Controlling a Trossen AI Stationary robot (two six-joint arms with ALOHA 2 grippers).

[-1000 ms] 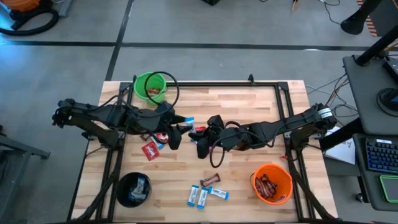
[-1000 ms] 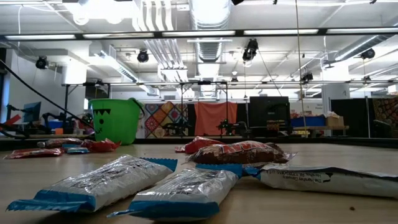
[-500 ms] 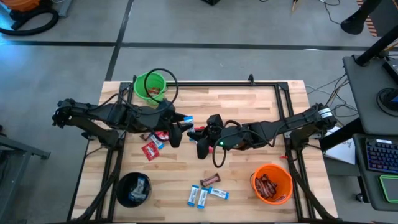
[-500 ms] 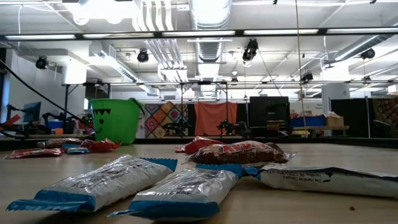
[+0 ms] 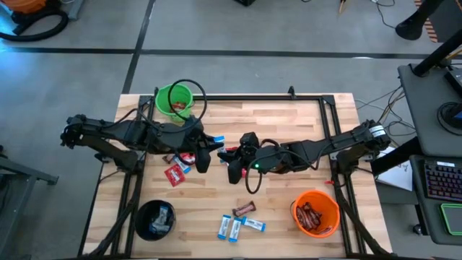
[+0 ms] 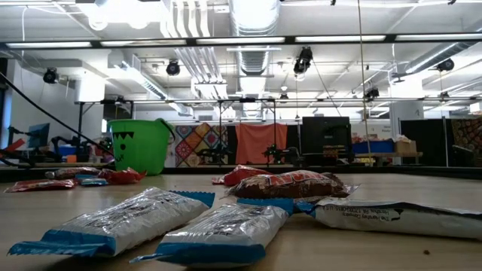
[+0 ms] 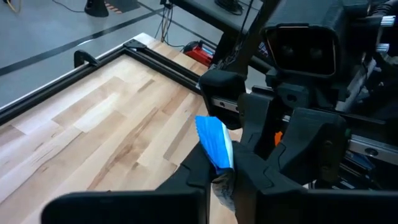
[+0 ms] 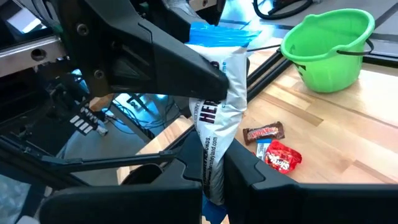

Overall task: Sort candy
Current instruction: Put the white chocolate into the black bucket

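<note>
Candy: one blue-and-white packet pinched by both left hand and right hand; several more packets on the table.

A grey floor with dark seams fills the upper part of the high view. At the right edge stands a dark desk with a keyboard at lower right. An orange thing with a black hose sits in the upper left corner. In the low view, ducts and strip lights cross the top; patterned hangings sit mid-frame.
</note>
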